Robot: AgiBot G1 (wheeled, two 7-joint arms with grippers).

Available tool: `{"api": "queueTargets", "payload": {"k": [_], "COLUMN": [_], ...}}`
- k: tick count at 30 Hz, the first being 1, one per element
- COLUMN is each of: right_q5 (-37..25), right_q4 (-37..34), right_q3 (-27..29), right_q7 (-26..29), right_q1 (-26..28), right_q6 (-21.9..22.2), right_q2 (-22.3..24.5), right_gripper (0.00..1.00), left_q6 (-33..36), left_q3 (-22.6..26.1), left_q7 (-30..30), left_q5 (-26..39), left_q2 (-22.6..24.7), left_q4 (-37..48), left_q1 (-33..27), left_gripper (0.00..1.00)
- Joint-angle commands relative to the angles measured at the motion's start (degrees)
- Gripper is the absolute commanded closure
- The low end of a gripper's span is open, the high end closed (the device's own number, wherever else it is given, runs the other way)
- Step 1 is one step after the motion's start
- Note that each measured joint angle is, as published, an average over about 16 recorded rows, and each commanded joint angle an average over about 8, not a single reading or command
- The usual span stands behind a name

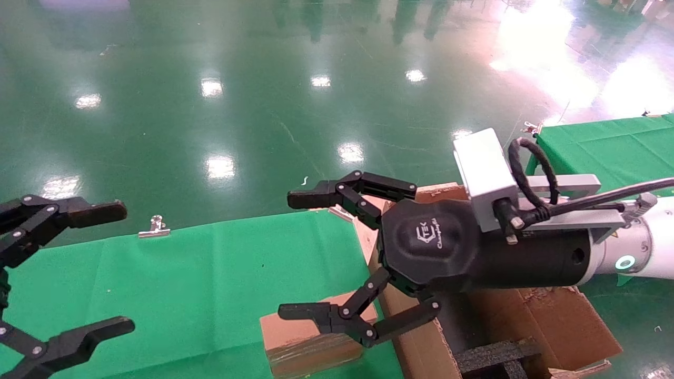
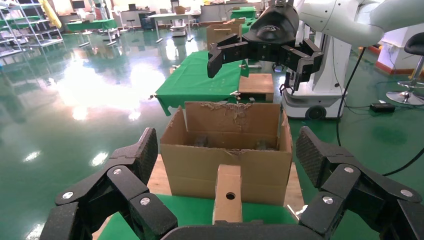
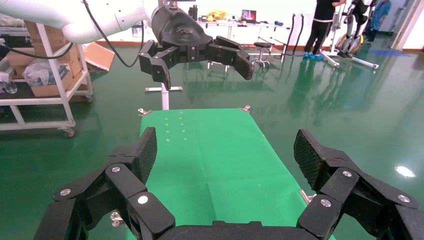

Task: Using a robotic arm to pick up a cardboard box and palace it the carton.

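Note:
The small brown cardboard box (image 1: 310,342), taped, lies on the green table (image 1: 184,273) right beside the carton (image 1: 553,321). In the left wrist view the box (image 2: 227,192) shows its round hole, in front of the carton (image 2: 200,165). My right gripper (image 1: 295,255), on the white robotic arm (image 1: 647,247), is open and empty; it hovers well above the box and the carton's near edge, as the left wrist view (image 2: 265,50) shows. My left gripper (image 1: 121,268) is open and empty at the table's left end, facing the box (image 2: 228,152).
Black foam inserts (image 1: 495,358) lie inside the carton, which has torn flaps. A metal clip (image 1: 154,227) holds the cloth at the table's far edge. A second green table (image 1: 605,147) stands at the right. A glossy green floor lies beyond.

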Motion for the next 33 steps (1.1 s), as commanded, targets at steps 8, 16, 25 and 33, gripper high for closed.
{"api": "queueTargets", "payload": {"k": [8,16,25,33], "right_q5": [0.00,-1.73,-14.19,-28.31], "right_q4": [0.01,0.46,0.53,-1.31], "right_q3": [0.01,-0.76,-6.49,-13.89], "right_q7": [0.00,-0.34,-0.63,-0.85], "right_q1": [-0.01,0.91,6.39,12.89], "right_q6": [-0.01,-0.55,-1.99,-3.33], "right_q2": [0.00,-0.11,-2.09,-6.84], "right_gripper": [0.00,0.00,0.00,0.00], "left_q6": [0.00,0.00,0.00,0.00], "left_q3": [0.00,0.00,0.01,0.02], "left_q7": [0.00,0.00,0.01,0.01], "left_q5": [0.00,0.00,0.00,-0.01], "left_q2": [0.00,0.00,0.00,0.00], "left_q4": [0.00,0.01,0.01,0.01], "left_q1": [0.00,0.00,-0.01,-0.01], "left_gripper": [1.00,1.00,1.00,1.00]}}
